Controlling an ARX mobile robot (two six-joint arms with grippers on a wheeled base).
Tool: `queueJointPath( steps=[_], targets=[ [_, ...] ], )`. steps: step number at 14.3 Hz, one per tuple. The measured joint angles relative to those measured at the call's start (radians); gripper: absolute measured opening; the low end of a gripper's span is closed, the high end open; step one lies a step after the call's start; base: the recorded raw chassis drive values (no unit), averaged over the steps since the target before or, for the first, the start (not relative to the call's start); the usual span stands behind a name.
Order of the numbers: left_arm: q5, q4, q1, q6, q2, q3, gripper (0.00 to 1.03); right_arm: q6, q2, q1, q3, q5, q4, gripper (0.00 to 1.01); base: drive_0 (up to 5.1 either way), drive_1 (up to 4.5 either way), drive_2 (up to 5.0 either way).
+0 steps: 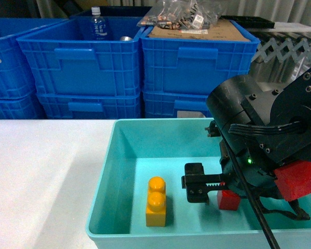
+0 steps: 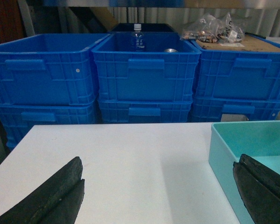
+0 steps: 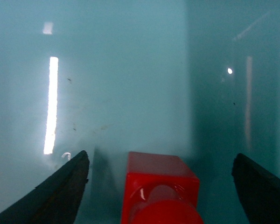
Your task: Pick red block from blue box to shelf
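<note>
The right gripper (image 3: 161,186) is spread wide, gripping nothing; the red block (image 3: 159,186) sits low centre between its fingers, touching neither, on the blue box (image 1: 106,171) floor. The left gripper (image 2: 161,191) also gapes wide, holding nothing, over the white table (image 2: 130,163).

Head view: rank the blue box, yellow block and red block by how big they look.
1. blue box, by far the largest.
2. yellow block.
3. red block, though the right pincer and arm partly hide it, so its full size is unsure.
</note>
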Motion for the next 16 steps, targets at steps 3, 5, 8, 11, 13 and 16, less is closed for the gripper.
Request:
queueJointPath(
  steps=[3,5,8,11,13,16],
  targets=[
    [0.000,0.000,0.000,0.000,0.000,0.000,0.98,0.000,0.021,0.000,0.006,0.007,-0.005,0.54,0.0,0.00,0.0],
    [0.000,0.000,0.000,0.000,0.000,0.000,0.98,0.005,0.008,0.000,0.000,0.004,-0.002,0.29,0.0,0.00,0.0],
    [0.000,0.000,0.000,0.000,0.000,0.000,0.98,0.014,-0.156,0.002,-0.097,0.005,0.076,0.28,0.0,0.00,0.0],
    [0.000,0.000,0.000,0.000,0.000,0.000,0.98,-0.030,-0.465,0.014,-0.280,0.075,0.268,0.28,0.0,0.00,0.0],
    [0.000,0.000,0.000,0.000,0.000,0.000,0.98,-0.100,-0.739,-0.003,-0.497,0.160,0.408,0.28,0.0,0.00,0.0],
    [0.000,0.001,0.000,0.000,0.000,0.000,0.98,-0.255,-0.988,0.011,-0.755,0.234,0.665,0.28,0.0,0.00,0.0]
  ],
)
